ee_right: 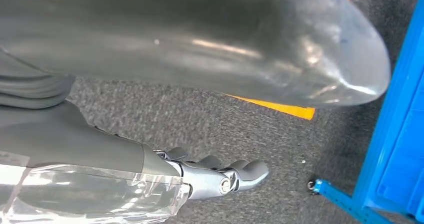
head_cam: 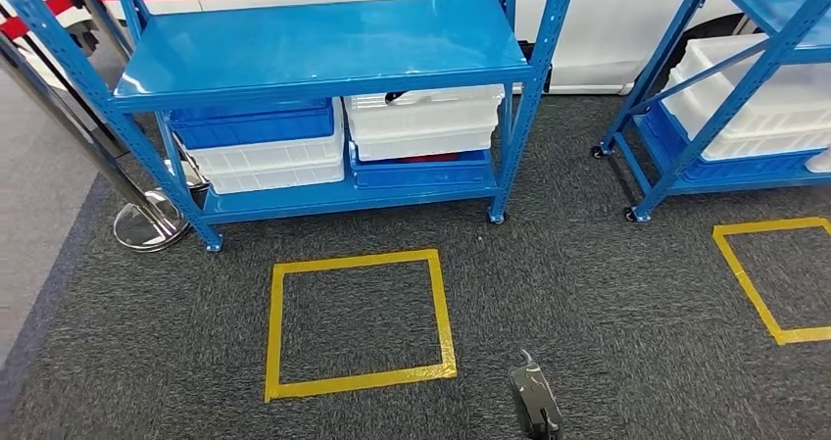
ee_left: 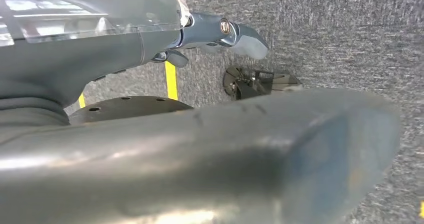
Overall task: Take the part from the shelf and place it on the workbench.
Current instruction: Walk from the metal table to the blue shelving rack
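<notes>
**A:** What do you have in front of you?

**B:** You have a wide grey floor (head_cam: 588, 293) with lots of room. A big blue shelf (head_cam: 323, 48) stands past it, straight ahead. Its top board is bare. A second blue shelf (head_cam: 686, 156) stands off to your right, with a gap of floor between the two. A shiny post (head_cam: 147, 226) stands just beside the first shelf's left leg.

**A:** What marks the floor?

**B:** A yellow square (head_cam: 358, 324) of tape lies just in front of the big shelf.

**A:** Where is the part?

**B:** You cannot pick it out for sure. The low board holds a white bin (head_cam: 423, 122) and a blue bin (head_cam: 255, 126), side by side. A small dark bit (head_cam: 394, 96) pokes over the white bin's rim. You cannot tell which way it points or how it lies.

**A:** And your hands?

**B:** Your right hand (ee_right: 220, 179) hangs over the floor near a blue shelf foot, fingers loose, with nothing in it. Your left hand (ee_left: 220, 34) hangs over the floor too. Its thumb sticks out, but its fingers are mostly hidden, so you cannot tell how wide it is.
</notes>
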### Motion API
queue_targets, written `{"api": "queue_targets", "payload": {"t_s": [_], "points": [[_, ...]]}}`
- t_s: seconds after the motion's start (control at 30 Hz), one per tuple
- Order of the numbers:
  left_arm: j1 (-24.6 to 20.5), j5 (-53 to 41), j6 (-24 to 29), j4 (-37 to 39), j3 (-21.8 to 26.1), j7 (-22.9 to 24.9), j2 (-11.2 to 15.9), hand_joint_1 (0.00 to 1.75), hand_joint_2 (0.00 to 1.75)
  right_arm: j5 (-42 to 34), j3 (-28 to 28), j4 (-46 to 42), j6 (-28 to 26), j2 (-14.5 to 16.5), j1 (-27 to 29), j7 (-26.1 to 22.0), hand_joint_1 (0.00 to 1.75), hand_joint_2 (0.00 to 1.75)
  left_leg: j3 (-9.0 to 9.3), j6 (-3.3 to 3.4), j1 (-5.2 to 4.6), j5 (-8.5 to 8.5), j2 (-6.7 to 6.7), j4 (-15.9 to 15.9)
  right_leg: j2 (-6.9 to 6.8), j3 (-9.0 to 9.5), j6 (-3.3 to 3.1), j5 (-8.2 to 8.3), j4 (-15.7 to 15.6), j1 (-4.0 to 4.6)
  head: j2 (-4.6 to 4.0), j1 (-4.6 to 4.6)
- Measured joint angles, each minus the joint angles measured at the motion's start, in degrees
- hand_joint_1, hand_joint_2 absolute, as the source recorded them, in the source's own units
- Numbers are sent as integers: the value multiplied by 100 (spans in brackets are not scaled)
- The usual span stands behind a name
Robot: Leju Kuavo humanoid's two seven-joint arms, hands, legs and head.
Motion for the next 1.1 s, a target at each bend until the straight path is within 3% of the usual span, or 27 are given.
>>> {"api": "queue_targets", "payload": {"t_s": [0.03,0.1,0.17,0.2,0.27,0.33,0.37,0.4,0.43,0.5,0.57,0.67,0.73,0.8,0.87,0.9,0.93,1.03,1.1], "points": [[-2,-1,0,0,0,1,-2,0,0,-1,0,14,-5,-2,-3,-2,0,0,-18,-41,-9,-16,-42,32,63,115,-27,76,-243,-4,0,-1],[2,-1,0,0,0,4,-3,0,0,-1,1,43,-10,-3,2,-6,0,0,-49,-121,-21,-19,-104,46,105,151,-115,68,-330,32,1,-3],[13,-1,0,0,0,6,-3,0,0,-4,3,58,-13,-3,-2,-9,0,0,-63,-184,-1,-15,-117,39,13,149,-220,85,-335,36,1,-5],[15,-1,0,0,0,6,-2,0,0,-6,4,63,-14,-2,-13,-11,0,0,-99,-202,0,-67,-25,114,-35,151,-270,93,-344,35,0,-5],[3,-1,-2,0,0,7,-2,0,0,-7,6,69,-15,1,-19,-13,0,0,-336,-206,-17,-370,260,637,-157,155,-345,98,-358,54,0,-7],[-4,-1,-5,0,0,7,-2,0,0,-6,7,82,-14,0,0,-13,0,0,-722,-196,-34,-748,429,1460,-289,154,-379,86,-355,104,0,-7],[1,-1,-7,0,0,7,-2,0,0,-5,7,91,-14,-1,6,-13,0,0,-844,-183,-39,-822,449,1725,-352,157,-390,79,-354,128,0,-7],[9,-1,-7,0,0,7,-2,0,0,-5,7,99,-13,-1,5,-13,0,0,-856,-161,-47,-782,459,1772,-408,164,-397,72,-354,149,0,-7],[14,-1,-7,0,0,7,-2,0,0,-5,7,107,-13,-1,0,-13,0,0,-744,-127,-62,-636,473,1568,-456,176,-401,65,-353,166,0,-7],[12,-1,-7,0,0,7,-2,0,0,-4,9,113,-11,1,-14,-13,0,0,-323,-26,-120,-278,584,756,-536,208,-391,46,-354,193,0,-7],[0,-1,-7,0,0,6,-1,0,0,1,14,114,-7,2,-27,-9,0,0,-63,55,-190,-117,699,223,-594,222,-349,33,-354,208,0,-7],[9,0,1,0,0,7,1,0,0,18,30,115,13,9,-42,3,0,0,-46,119,-215,-81,644,118,-646,240,-252,29,-373,198,1,-7],[10,1,4,0,0,7,1,0,0,29,37,115,21,13,-54,4,0,0,-19,184,-181,-30,578,41,-482,177,-199,-117,-200,184,1,-6],[-1,1,3,0,0,7,-2,0,0,34,37,121,26,7,-47,7,0,0,-11,228,-166,-1,510,6,-264,-111,-170,-456,401,166,0,-5],[5,2,2,0,0,7,-5,0,0,37,37,136,29,1,-28,13,0,0,-23,238,-169,1,429,10,-206,-469,-147,-697,1081,162,0,-5],[12,2,2,0,0,7,-7,0,0,38,37,144,29,-1,-22,15,0,0,-22,238,-170,0,390,14,-202,-544,-139,-664,1191,159,0,-5],[16,3,2,0,0,6,-8,0,0,40,37,152,29,-1,-22,17,0,0,-19,234,-169,-3,352,23,-201,-510,-137,-519,1077,155,0,-5],[15,6,-10,0,0,2,-11,0,0,37,37,163,27,-2,-54,24,0,0,-17,184,-177,-35,264,80,-151,-23,-167,65,-36,144,0,-5],[18,12,-27,0,0,-3,-10,0,0,16,37,172,20,4,-79,33,0,0,-45,160,-204,-59,244,117,-115,109,-192,163,-384,146,0,-5]]}}
